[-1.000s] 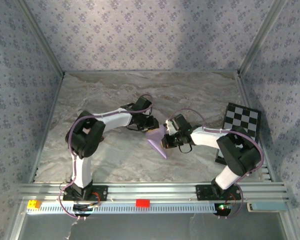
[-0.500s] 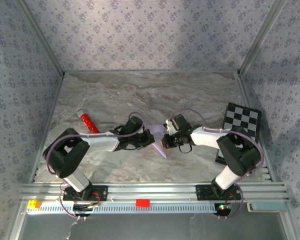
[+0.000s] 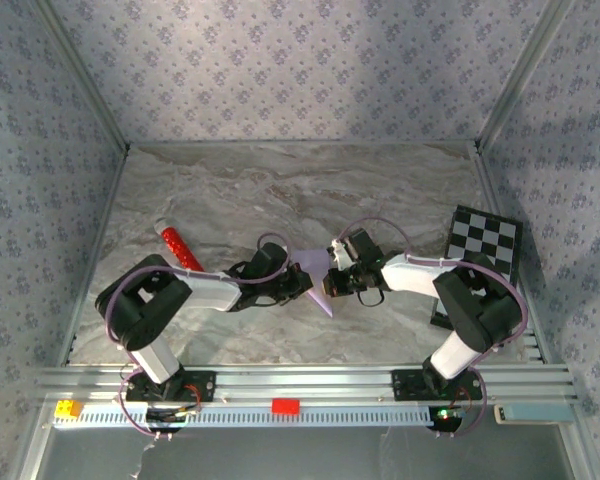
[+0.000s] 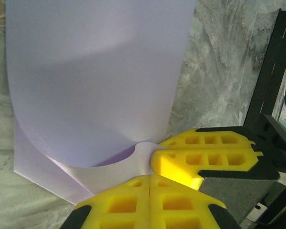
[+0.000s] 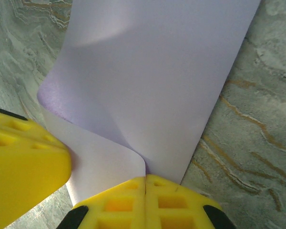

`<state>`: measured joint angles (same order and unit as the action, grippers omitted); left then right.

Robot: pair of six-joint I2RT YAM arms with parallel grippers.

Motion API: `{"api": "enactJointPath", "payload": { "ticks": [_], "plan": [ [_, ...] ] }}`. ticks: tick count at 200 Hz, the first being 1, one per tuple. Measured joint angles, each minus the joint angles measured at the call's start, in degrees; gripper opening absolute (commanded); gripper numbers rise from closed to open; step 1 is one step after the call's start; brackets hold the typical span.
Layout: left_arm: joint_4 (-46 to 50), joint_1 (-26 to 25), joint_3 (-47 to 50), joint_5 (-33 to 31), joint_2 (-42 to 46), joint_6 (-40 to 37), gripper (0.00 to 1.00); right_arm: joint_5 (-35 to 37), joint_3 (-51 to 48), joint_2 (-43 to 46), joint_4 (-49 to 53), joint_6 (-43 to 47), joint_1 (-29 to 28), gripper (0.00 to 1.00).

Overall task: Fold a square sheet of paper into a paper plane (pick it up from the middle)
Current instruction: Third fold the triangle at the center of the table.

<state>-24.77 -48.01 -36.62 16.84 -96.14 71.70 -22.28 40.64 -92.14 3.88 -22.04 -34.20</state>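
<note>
The square sheet of paper (image 3: 317,268), pale lilac, is bent over on itself at the middle of the table, its two layers curling apart. From the left, my left gripper (image 3: 299,284) meets it, and my right gripper (image 3: 332,281) meets it from the right. In the left wrist view my left gripper (image 4: 150,175) is shut, its yellow tips pinching the edge of the sheet (image 4: 95,86), with the right gripper's fingers (image 4: 205,160) close beside. My right gripper (image 5: 145,177) is shut on the sheet (image 5: 152,71) at its bend.
A small red cylinder (image 3: 177,246) lies on the marble table behind my left arm. A black-and-white checkered board (image 3: 485,240) leans at the right wall. A red block (image 3: 285,405) and a yellow block (image 3: 68,408) sit on the front rail.
My left arm has swung back toward the front rail, bringing its gripper to the sheet's left edge, where it has shut. The red cylinder has come into sight. The right arm has stayed still.
</note>
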Motion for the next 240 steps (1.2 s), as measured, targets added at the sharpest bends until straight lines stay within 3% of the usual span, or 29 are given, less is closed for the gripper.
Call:
{"api": "enactJointPath", "payload": {
  "ticks": [183,240],
  "plan": [
    [0.11,-0.76,0.04,-2.47,-2.97,-0.09,0.0,-0.04,0.13,0.13,0.28,-0.22,0.04,0.0],
    [5.01,-0.85,-1.92,-2.71,-0.52,-2.8,0.14,-0.02,0.46,0.11,1.05,-0.22,0.11,0.0]
  ]
}}
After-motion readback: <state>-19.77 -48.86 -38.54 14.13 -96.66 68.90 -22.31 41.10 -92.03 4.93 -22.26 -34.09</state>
